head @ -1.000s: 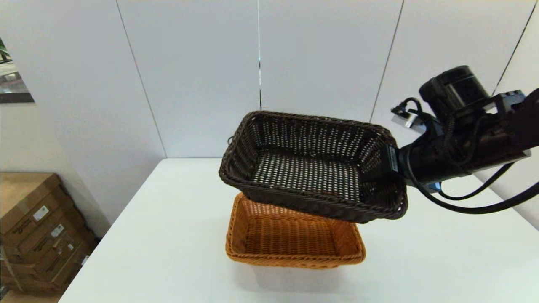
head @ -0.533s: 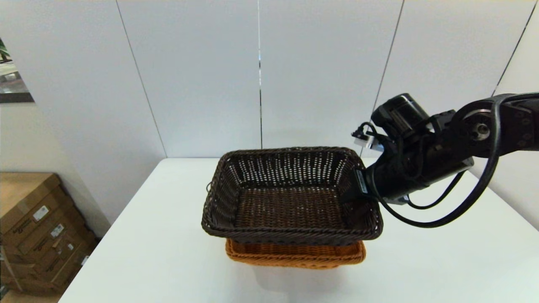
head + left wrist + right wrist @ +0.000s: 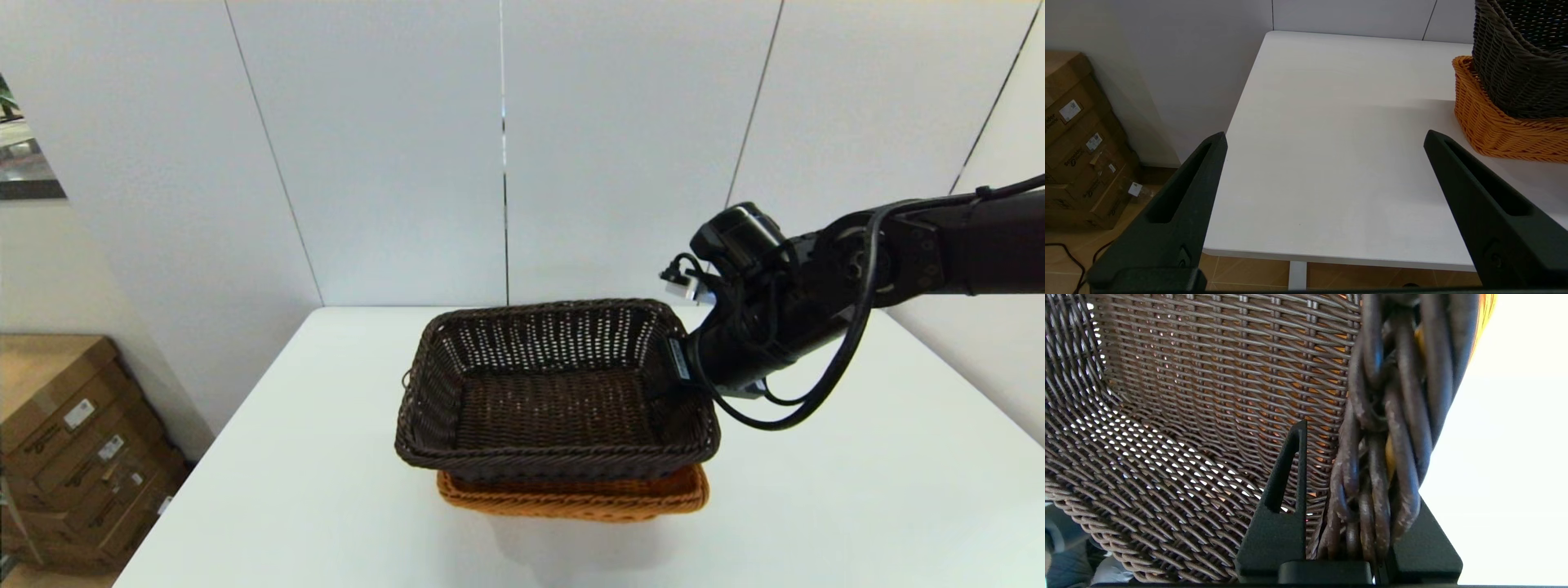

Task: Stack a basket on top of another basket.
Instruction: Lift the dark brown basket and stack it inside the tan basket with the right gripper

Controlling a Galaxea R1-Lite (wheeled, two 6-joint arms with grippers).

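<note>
The dark brown basket (image 3: 555,392) sat inside the orange basket (image 3: 571,496), its right rim pinched by the right gripper (image 3: 682,371). Next it probably needed letting go. The left gripper (image 3: 1323,139) waited, fingers apart.

Even, bright indoor light falls from above, and the white surface (image 3: 326,457) reflects it without hard glare. A soft, pale shadow lies in front of the orange basket (image 3: 571,496) in the head view. Wall lines slant near that view's edges. In the right wrist view the surface beyond the dark basket (image 3: 1180,396) is blown out to plain white, light glints through the weave, and the near braided rim looks soft.
</note>
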